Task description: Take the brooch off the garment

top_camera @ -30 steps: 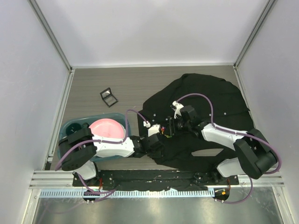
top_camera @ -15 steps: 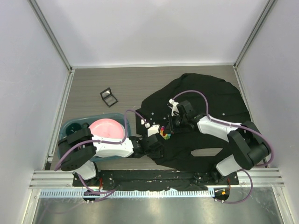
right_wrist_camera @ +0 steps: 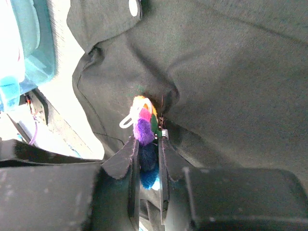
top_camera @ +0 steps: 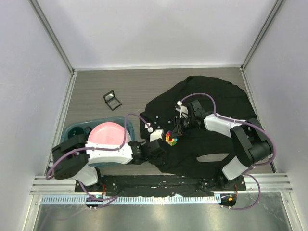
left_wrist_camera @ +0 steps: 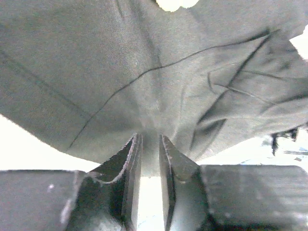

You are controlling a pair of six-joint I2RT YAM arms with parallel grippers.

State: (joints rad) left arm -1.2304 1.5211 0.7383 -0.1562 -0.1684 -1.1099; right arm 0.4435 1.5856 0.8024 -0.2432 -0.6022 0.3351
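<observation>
The black shirt [top_camera: 221,103] lies spread on the right of the table. The multicoloured flower brooch [top_camera: 170,139] sits near its left edge. My right gripper [top_camera: 177,130] is shut on the brooch [right_wrist_camera: 144,132]; its blue and purple petals lie between the fingers [right_wrist_camera: 130,159], and the pin still touches the cloth [right_wrist_camera: 231,62]. My left gripper [top_camera: 159,147] is slightly open over the shirt [left_wrist_camera: 144,72] just left of the brooch, with no cloth pinched between its fingertips [left_wrist_camera: 134,149].
A teal bin [top_camera: 77,131] holding a pink plate [top_camera: 109,134] stands at the left, under the left arm. A small black-framed mirror [top_camera: 112,100] lies on the table behind it. Grey walls enclose the table on three sides.
The right gripper has closed on the brooch, and the brooch now shows in the open between the two grippers. The left arm's elbow has swung lower and left.
</observation>
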